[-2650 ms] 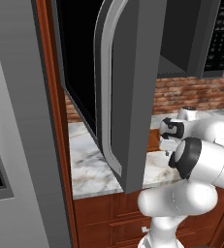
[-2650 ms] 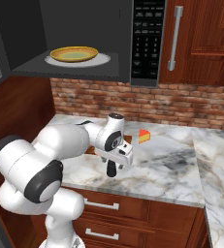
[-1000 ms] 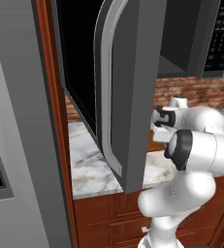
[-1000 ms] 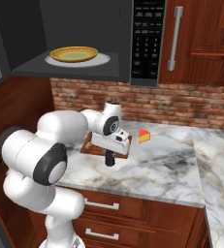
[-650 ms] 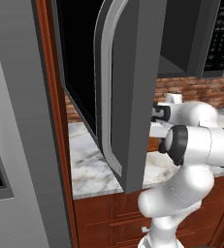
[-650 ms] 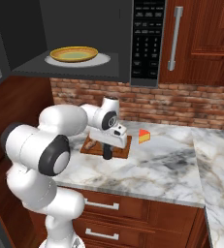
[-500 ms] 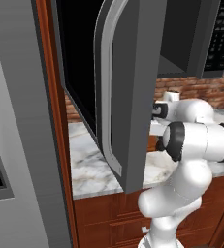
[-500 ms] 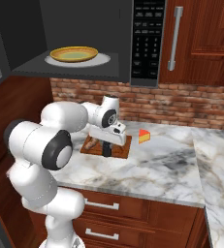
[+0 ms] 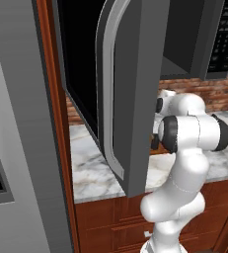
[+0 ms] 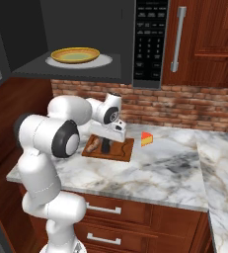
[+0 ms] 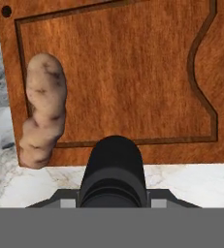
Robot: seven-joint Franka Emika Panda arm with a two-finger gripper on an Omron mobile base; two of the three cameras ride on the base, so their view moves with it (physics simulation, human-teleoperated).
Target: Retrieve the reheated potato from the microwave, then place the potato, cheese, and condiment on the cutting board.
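The gripper [image 10: 106,146] hangs over the near left part of the board [image 10: 120,149], pressed together on the black bottle [image 11: 113,172], whose base points down at the board's near edge. The board is flat reddish-brown wood with a darker groove just inside its rim; most of its surface is bare. The potato [image 11: 41,109], lumpy and tan, lies along the board's left edge, its long axis parallel to that edge, 1 end overhanging onto the marble counter [image 10: 165,170]. The cheese [image 10: 146,139], a yellow wedge with red rind, sits on the counter just right of the board, apart from it. Above, the microwave [image 10: 86,39] stands open, a yellow plate [image 10: 75,54] inside; its door [image 9: 130,94] swings out left.
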